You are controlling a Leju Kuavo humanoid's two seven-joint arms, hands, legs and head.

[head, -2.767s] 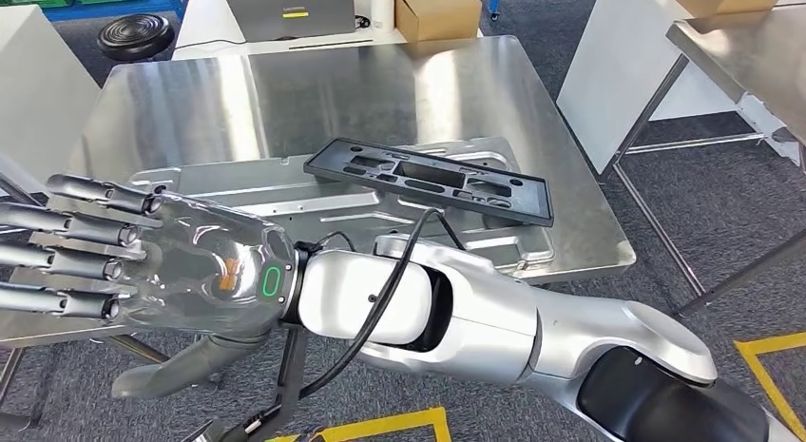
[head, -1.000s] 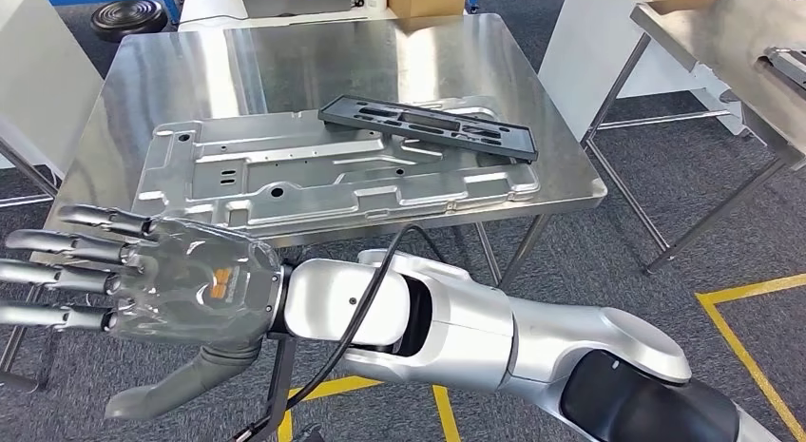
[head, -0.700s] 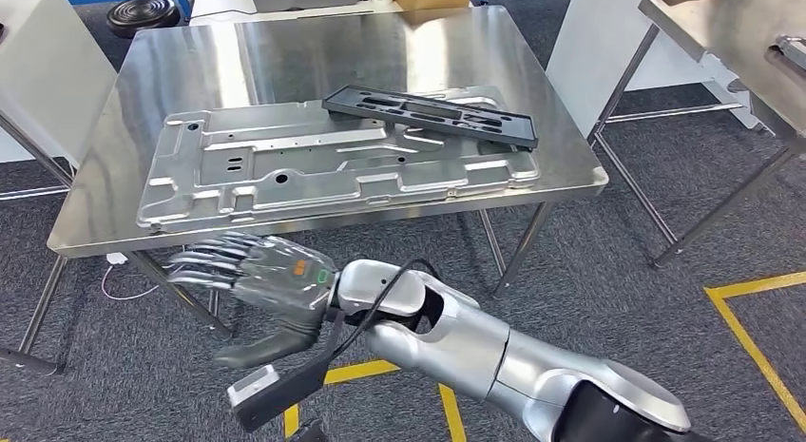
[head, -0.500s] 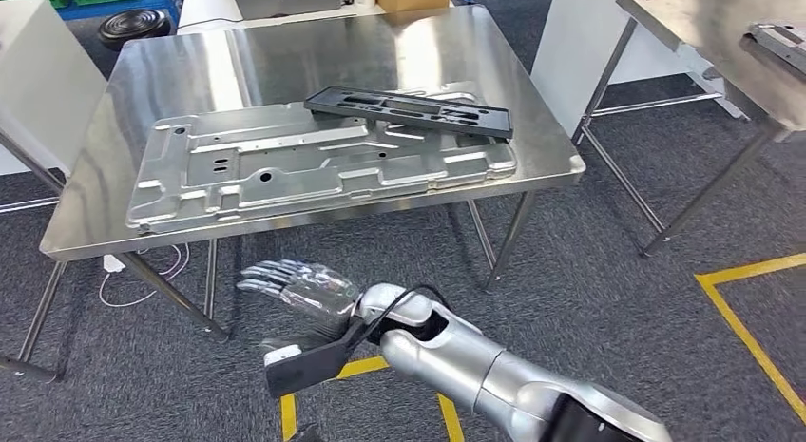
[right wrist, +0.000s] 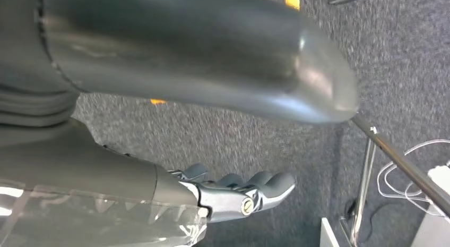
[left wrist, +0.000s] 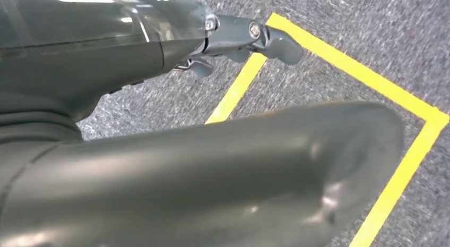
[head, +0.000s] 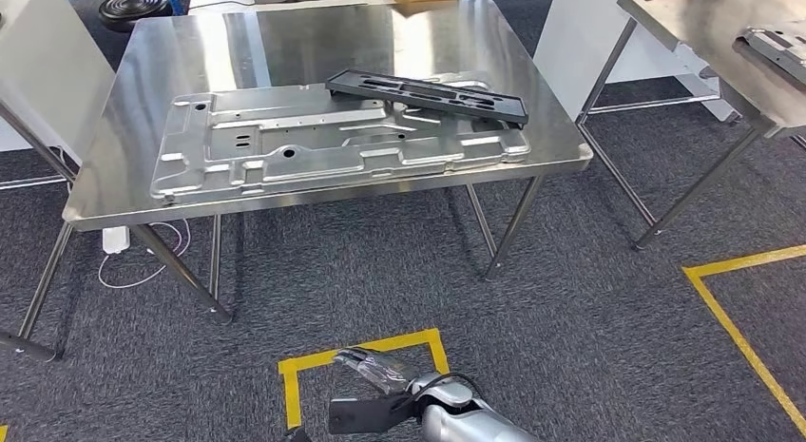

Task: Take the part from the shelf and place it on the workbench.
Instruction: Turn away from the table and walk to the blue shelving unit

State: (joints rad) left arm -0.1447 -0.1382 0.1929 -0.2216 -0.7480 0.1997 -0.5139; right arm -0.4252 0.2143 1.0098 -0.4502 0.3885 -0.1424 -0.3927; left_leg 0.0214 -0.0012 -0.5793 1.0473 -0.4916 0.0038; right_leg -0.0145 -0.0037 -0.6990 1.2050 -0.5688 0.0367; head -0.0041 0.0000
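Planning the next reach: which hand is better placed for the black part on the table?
Right, probably: the right hand hangs empty before the table, a table leg in its wrist view. The left hand faces floor tape. Neither is near the black part.

Right silver arm's grey translucent-shelled hand (head: 373, 374) hangs low, fingers (right wrist: 254, 186) extended, holding nothing. Left grey hand (left wrist: 159, 98) likewise empty, fingers (left wrist: 254, 37) straight.

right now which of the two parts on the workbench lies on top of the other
The black slotted frame: narrow and dark, it rests across the far right corner of the wide silver stamped panel, which lies flat beneath it.
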